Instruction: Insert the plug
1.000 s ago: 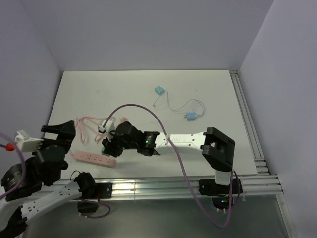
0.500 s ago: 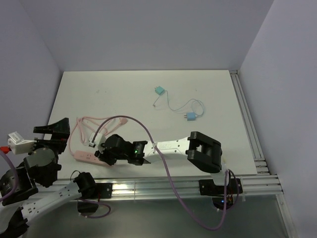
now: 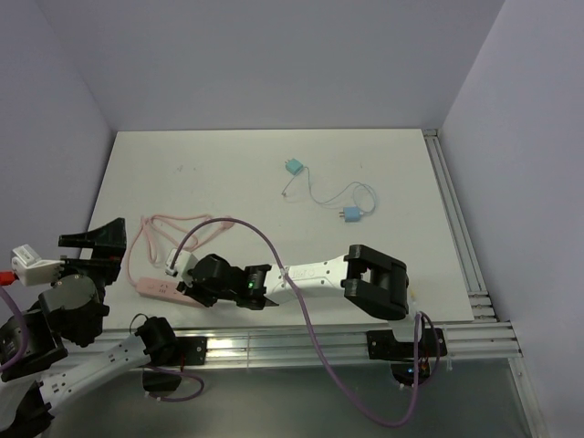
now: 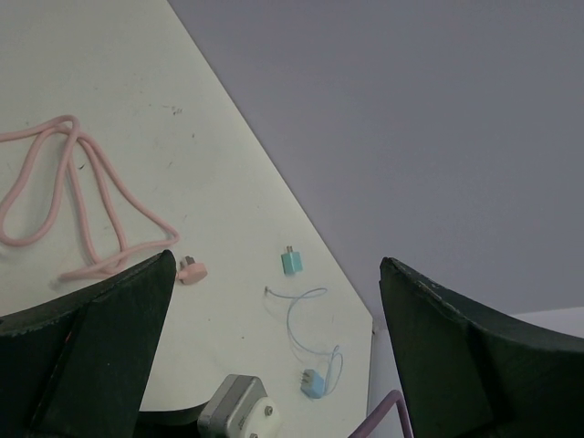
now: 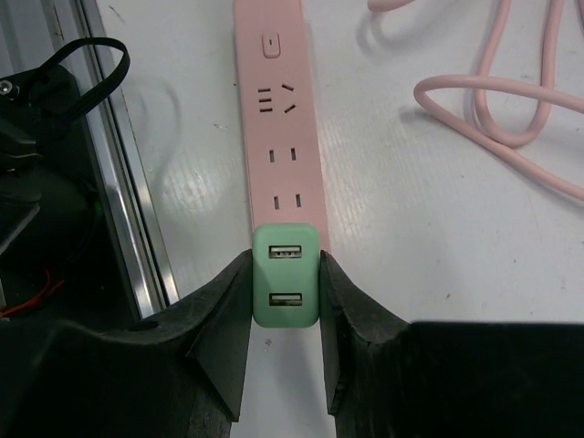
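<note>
Left end effector (image 4: 278, 260): fingers wide apart, holding nothing, raised near the left edge of the table (image 3: 228, 164).
Right end effector (image 5: 286, 274): closed narrow on the two flat sides of the green plug (image 5: 286, 287).
Green plug: over one end of the pink power strip (image 5: 278, 119); its prongs are hidden.
Handling: probably light, stiff plastic with smooth sides that may slip; the side grip seems correct.
Power strip: looks light, so it may slide when pushed.
Writing: no brand readable; only two USB ports on the plug and a switch mark on the strip.
Far: pink cord (image 5: 493, 109), then two teal adapters (image 3: 293, 167), one with a thin cable (image 3: 328, 196).
</note>
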You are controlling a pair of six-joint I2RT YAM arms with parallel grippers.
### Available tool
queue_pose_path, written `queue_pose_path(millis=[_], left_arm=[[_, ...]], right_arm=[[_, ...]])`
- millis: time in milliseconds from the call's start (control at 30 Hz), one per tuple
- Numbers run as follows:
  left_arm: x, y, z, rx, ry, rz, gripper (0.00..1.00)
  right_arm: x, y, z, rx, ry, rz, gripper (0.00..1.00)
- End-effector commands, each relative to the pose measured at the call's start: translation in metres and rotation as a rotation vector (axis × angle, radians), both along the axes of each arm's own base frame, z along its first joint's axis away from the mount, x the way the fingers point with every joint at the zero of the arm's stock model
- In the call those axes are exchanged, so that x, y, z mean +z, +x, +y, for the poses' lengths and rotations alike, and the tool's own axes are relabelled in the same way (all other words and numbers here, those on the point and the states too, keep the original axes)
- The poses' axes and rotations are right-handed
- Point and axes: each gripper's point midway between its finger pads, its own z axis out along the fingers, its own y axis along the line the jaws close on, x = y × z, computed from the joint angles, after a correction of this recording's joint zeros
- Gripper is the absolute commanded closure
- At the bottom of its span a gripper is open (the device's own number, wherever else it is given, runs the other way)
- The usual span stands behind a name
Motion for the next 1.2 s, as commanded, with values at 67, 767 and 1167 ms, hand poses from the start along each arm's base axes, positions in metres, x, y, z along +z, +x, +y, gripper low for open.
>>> queue_pose_path(millis=[67,767,1167], left_arm=[[0.0,-0.001,-0.002,-0.011,-0.004,0.001,0.01],[-0.002,0.0,-0.002,-0.008,-0.009,0.002,0.0],[-0.002,-0.001,-0.001,-0.012,-0.011,0.001,0.0]], right_arm=[[0.011,0.001,0.002,-0.008,0.032,-0.024,1.0],[0.008,-0.012,0.008,0.033,0.037,-0.007,1.0],[0.006,-0.007,0.02,0.024,0.038,-0.021,1.0]])
